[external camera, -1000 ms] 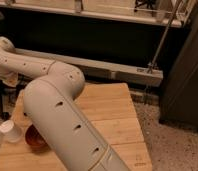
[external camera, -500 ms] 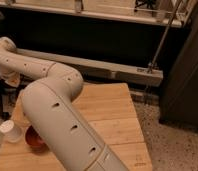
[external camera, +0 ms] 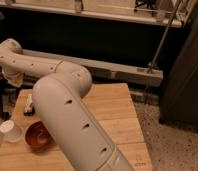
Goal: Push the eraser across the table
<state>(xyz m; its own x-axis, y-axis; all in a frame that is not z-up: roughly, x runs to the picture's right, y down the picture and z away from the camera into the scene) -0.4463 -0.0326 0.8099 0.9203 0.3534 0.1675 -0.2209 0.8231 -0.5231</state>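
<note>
Since the eraser [external camera: 28,105] lies on the table [external camera: 112,115] just behind the red bowl [external camera: 38,135], the tool [external camera: 13,78], hanging near it with a grip state I cannot tell, should come in low and push squarely, clear of the bowl.

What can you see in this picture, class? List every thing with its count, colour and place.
table: one, light wood, centre
eraser: one, white face, dark sides, left part of table
bowl: one, red-brown, on table, nearer than eraser
cup: one, white, left of bowl
rail: one, grey, behind table
cabinet: one, dark, right
arm: one, beige, rising from bottom, bending left
pincer: one, beige, far left, beyond eraser
</note>
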